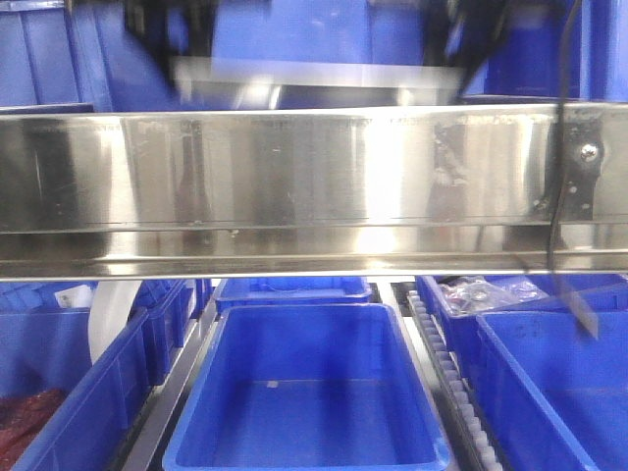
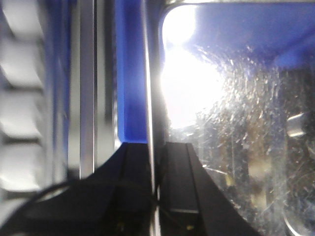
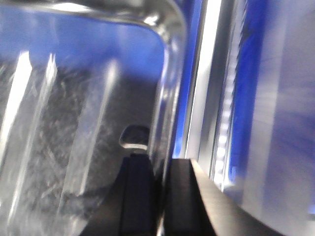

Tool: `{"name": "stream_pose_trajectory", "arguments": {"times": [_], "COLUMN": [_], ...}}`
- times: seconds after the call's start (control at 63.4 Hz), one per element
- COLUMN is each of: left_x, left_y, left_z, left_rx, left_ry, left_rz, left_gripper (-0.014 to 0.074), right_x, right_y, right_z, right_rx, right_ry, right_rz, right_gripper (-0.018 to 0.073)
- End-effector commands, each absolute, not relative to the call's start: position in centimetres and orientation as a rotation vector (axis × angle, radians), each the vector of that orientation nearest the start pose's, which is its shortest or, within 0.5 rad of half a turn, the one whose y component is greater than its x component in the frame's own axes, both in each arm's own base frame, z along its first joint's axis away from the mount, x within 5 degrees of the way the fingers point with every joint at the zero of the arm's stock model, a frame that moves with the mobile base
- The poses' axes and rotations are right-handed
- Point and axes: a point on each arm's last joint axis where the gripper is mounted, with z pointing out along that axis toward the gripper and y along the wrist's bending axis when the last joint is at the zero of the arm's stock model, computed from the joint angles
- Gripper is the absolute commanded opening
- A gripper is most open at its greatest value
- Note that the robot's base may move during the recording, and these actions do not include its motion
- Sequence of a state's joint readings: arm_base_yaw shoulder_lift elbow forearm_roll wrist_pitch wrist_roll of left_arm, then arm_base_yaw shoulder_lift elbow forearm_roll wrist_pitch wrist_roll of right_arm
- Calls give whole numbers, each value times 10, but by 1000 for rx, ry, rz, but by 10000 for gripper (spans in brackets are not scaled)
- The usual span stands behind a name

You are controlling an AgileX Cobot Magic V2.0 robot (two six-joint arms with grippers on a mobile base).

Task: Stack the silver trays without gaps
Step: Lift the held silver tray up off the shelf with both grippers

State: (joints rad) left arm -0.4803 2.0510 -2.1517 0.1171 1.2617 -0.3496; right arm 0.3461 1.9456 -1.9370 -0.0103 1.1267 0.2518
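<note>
One silver tray [image 1: 324, 83] shows as a blurred shiny strip just above the steel rail, hanging between two dark arms. In the left wrist view my left gripper [image 2: 156, 145] is shut on the tray's thin left wall, one black finger on each side. The scratched, glaring tray floor [image 2: 236, 147] spreads out to the right of it. In the right wrist view my right gripper [image 3: 160, 162] is shut on the tray's right wall near a rounded corner, and the tray's inside [image 3: 64, 123] lies to its left. No other tray can be made out.
A broad brushed-steel front rail [image 1: 294, 177] crosses the front view and hides the area behind it. Below it sit an empty blue bin [image 1: 304, 392], a left bin [image 1: 59, 392] with red contents, and right bins [image 1: 549, 383]. A roller strip [image 1: 461, 392] runs between bins.
</note>
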Motion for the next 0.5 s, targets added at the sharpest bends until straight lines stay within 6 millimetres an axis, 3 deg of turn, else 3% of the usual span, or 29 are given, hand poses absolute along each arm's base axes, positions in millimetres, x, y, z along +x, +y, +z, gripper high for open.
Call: {"name": "stream_pose_trajectory", "arguments": {"times": [0.0, 0.189, 0.331, 0.489], "left_x": [375, 343, 325, 306], "left_y": [-192, -183, -181, -181], "left_z": [406, 443, 442, 431], "left_rx": [233, 275, 309, 339], "left_ry": [2513, 2430, 2439, 2495], "left_rz": [-196, -219, -150, -145], "left_gripper": [-41, -40, -40, -40], "right_x": [377, 345, 326, 309], "right_y": [140, 129, 134, 149], "right_z": [398, 436, 448, 447], "right_rx": [-168, -124, -154, -161], "right_ry": [2459, 2396, 2386, 2417], "right_rz": [230, 240, 195, 119], "right_gripper": [60, 60, 60, 60]}}
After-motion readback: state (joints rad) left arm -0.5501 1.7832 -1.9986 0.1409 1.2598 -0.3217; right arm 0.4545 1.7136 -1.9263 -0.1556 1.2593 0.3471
